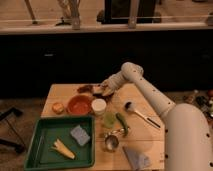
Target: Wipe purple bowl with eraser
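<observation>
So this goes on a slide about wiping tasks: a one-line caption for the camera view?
Gripper at the table's far edge over the purple bowl, behind the orange-red bowl.

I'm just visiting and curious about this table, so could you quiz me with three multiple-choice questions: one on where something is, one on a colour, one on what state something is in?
1. Where is the gripper?
A. over the green tray
B. at the table's far edge, beside the purple bowl
C. by the ladle

2. What colour is the tray?
A. green
B. white
C. red

3. How does the metal cup stand?
A. upside down
B. upright, mouth up
C. stacked in the orange-red bowl

Answers:
1 B, the arm reaches to the far edge, next to the dark bowl.
2 A, its rim and floor are green.
3 B, its open mouth shows.
</observation>
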`<state>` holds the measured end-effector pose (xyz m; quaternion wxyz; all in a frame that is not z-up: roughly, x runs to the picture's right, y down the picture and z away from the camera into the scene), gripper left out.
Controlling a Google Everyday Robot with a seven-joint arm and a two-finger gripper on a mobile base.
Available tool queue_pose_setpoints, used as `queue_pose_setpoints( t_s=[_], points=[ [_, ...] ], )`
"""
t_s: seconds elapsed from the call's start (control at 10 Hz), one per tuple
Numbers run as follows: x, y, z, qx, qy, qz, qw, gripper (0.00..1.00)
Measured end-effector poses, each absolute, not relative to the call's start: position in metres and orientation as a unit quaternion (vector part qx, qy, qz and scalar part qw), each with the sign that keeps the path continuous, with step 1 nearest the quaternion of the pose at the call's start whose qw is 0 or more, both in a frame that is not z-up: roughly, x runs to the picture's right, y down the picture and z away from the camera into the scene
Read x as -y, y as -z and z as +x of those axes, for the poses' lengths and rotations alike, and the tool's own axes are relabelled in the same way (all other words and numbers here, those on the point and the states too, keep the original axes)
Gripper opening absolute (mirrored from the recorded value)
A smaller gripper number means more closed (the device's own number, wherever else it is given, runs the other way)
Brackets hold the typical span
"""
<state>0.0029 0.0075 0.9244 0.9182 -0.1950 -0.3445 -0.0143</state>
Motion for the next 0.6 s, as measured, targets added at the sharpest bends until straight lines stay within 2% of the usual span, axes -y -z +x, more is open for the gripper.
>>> queue_pose_setpoints(
  t_s=[0.6],
  points=[
    [-0.007,-0.928,0.026,0.323,-0.004,-0.191,0.927,0.00]
  ],
)
